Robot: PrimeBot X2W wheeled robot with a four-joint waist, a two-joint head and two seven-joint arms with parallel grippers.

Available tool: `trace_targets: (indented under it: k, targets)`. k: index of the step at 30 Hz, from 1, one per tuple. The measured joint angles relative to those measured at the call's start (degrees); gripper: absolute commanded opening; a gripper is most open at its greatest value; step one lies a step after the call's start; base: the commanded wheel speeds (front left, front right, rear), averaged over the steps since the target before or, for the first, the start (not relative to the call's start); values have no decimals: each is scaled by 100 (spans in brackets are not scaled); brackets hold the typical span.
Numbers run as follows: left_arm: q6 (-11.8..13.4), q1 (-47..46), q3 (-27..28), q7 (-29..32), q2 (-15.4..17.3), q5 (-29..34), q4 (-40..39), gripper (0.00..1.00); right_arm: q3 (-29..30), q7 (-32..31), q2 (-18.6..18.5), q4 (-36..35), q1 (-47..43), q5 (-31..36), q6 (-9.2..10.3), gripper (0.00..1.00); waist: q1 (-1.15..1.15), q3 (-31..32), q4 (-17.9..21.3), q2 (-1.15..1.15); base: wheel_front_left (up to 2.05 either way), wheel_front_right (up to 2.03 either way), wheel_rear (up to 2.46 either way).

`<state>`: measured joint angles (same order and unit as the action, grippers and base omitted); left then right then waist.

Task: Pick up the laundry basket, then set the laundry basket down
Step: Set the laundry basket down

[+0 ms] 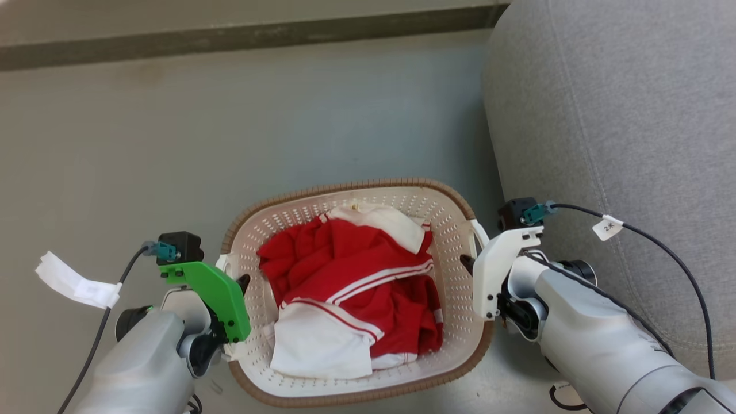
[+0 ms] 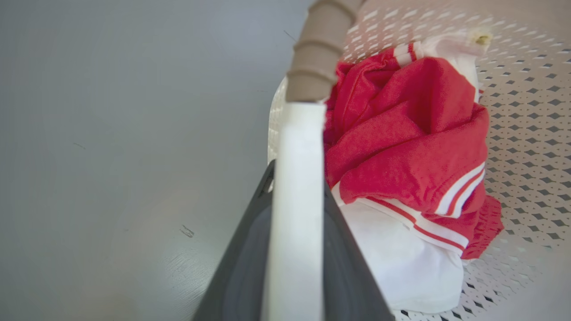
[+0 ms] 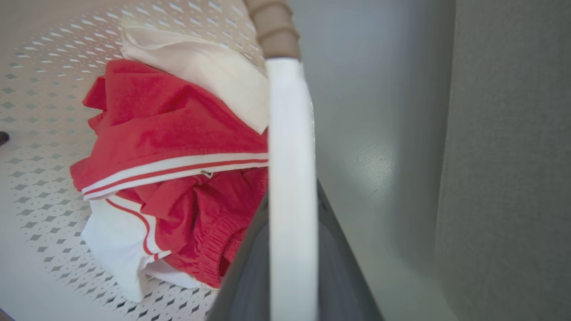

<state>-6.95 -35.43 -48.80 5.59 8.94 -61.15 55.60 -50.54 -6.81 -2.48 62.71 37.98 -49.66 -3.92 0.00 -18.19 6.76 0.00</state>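
Grey floor beneath laundry basket, grey sofa at right.

light: bright, soft | glare: faint sheen on floor | blur: laundry basket handle nr lens, wrist cams

The left gripper, on a pale forearm with a green wrist mount, and the right gripper, below a white wrist mount, face each other. Each pair of dark fingers clamps a white handle of the laundry basket.
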Motion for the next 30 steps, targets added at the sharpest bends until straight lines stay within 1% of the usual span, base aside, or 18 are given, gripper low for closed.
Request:
trace_targets:
  k: [2, 9, 12, 13, 17, 20, 22, 30]
  targets:
    - [0, -22, 0, -103, 24, 2, -51, 0, 15, 118, -12, -41, 27, -33, 37, 0, 0, -141, 4, 0, 0, 0, 0]
    - [-1, -188, -11, -292, 116, 3, -126, 0, 14, 445, -3, -116, 80, -33, 73, 0, 0, -672, 18, 0, 0, 0, 0]
    - [-1, -352, -15, -390, 164, 10, -180, 0, 15, 547, -3, -134, 252, -33, 111, 0, 0, -908, 23, 0, 0, 0, 0]
    - [-1, -426, -15, -424, 186, 19, -202, 0, 20, 602, -3, -155, 319, -33, 153, 0, 0, -989, 24, 0, 0, 0, 0]
    - [-2, -710, -11, -536, 280, 51, -254, 0, 44, 800, 0, -227, 545, -33, 160, 0, 0, -1307, 28, 0, 0, 0, 0]
    - [-3, -873, -10, -620, 310, 92, -275, 0, 59, 923, 1, -263, 678, -34, 216, 0, 1, -1548, 32, 0, 0, 0, 0]
    - [-3, -980, -13, -623, 326, 93, -283, 0, 63, 961, 1, -270, 764, -36, 250, 0, 1, -1709, 34, 0, 0, 0, 0]
    - [-3, -1288, -112, -639, 386, 148, -281, 0, 33, 1038, -1, -274, 987, -94, 252, 0, 1, -2301, 41, 0, 0, 0, 0]
